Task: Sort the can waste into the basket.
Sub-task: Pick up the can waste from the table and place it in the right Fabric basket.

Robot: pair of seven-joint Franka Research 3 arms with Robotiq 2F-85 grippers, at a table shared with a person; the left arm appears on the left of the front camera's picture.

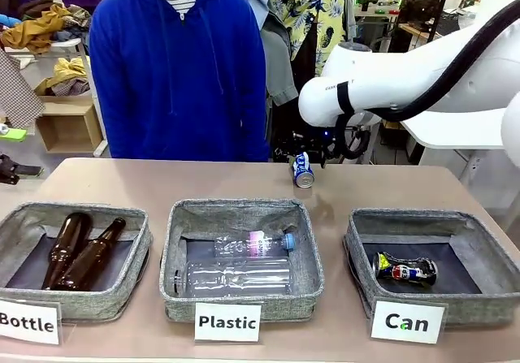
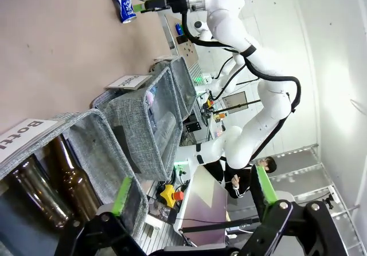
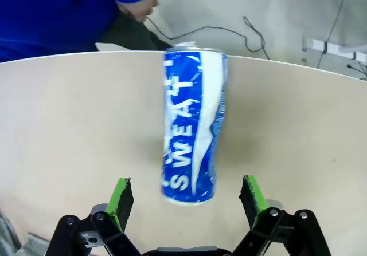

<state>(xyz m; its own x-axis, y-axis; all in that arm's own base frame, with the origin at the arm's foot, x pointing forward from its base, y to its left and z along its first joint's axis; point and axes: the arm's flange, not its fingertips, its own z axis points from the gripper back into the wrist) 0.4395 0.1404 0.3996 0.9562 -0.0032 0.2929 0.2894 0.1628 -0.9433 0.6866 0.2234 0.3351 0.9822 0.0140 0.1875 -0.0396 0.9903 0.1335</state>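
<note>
While the right gripper [image 3: 184, 196] is standing with its jaws spread wide and holding nothing, its two green pads [image 3: 120, 196] are lying on either side of the blue and white can [image 3: 194, 124], which is sitting straight ahead of it on the table [image 1: 122, 184]. From the right wrist view the can is appearing between the fingers but a little beyond them, so I am judging that the pads are not touching it yet. The can is lying on its side on the far part of the table, close to the person in the blue hooded top [image 1: 179, 71], and its long axis is running away from the robot, across the line of the closing fingers, which is looking good for a side grasp. The right arm is clearly the nearer one; the left gripper [image 2: 195, 196] is hanging open and empty over the basket signed "Bottle" [image 1: 73, 253], well apart from this can. The crushed dark can [image 1: 404, 268] is already lying inside the basket signed "Can" [image 1: 431, 253], at the robot's right. I am thinking the next move is needing only a short advance forward before closing, and then a carry toward the robot to that basket.
</note>
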